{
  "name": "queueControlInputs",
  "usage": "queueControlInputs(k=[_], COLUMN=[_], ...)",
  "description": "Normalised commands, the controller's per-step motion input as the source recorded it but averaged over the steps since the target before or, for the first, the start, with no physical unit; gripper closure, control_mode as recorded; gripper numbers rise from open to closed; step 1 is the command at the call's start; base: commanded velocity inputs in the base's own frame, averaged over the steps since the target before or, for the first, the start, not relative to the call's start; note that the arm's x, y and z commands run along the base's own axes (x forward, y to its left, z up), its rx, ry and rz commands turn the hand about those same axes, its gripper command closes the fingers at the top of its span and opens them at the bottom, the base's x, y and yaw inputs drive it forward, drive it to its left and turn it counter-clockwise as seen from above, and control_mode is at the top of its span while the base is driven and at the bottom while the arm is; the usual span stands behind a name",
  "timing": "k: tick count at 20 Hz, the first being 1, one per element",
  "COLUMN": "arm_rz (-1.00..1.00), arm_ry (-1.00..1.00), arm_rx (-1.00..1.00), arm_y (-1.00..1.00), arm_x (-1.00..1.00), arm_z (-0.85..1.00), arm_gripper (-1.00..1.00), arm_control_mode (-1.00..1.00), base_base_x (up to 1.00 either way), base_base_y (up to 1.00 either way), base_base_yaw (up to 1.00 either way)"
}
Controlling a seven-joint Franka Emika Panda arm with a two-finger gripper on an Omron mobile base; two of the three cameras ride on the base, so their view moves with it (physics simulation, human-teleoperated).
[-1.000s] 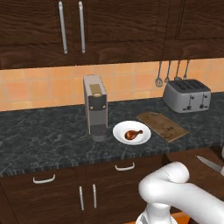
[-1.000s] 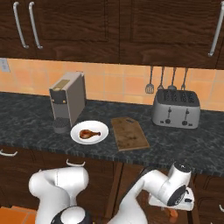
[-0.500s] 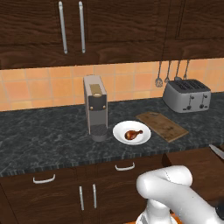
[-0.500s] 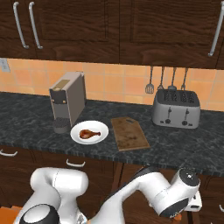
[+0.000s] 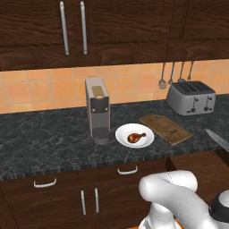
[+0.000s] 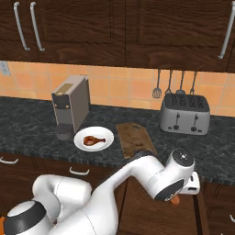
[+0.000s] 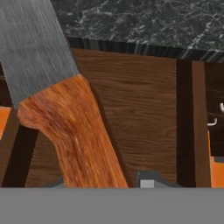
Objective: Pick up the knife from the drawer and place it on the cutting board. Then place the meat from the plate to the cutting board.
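A: Item, knife (image 7: 52, 100): what is cut off?

B: In the hand view the blade is cropped by the top and left edges; the handle's lower end is lost at the bottom. In the left base view only the blade tip (image 5: 218, 139) is seen, the remainder cut by the right edge.

A: Item, gripper?

B: Fingers are made out at the bottom of the hand view; the knife's handle is held between them.

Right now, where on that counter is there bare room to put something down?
The widest bare stretch of counter lies left of the coffee machine. The cutting board has nothing on it. A smaller free patch sits in front of the toaster, right of the board. It is crowded in the middle, where machine, plate with the meat and board sit close together.
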Motion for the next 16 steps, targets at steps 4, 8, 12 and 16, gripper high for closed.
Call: queueControlInputs(k=[4,8,12,16], arm_rz=[0.0,0.0,0.0,0.0], arm_ry=[0.03,0.11,0.07,0.0], arm_rx=[-0.01,-0.07,-0.02,0.0], arm_y=[0.49,0.58,0.37,0.26], arm_x=[0.83,0.74,0.84,0.81], arm_z=[0.53,0.22,0.0,0.0], arm_gripper=[1.0,1.0,1.0,1.0], arm_control_mode=[-1.0,-1.0,-1.0,-1.0], base_base_x=[0.0,0.0,0.0,0.0], base_base_y=[0.0,0.0,0.0,0.0], base_base_yaw=[0.0,0.0,0.0,0.0])
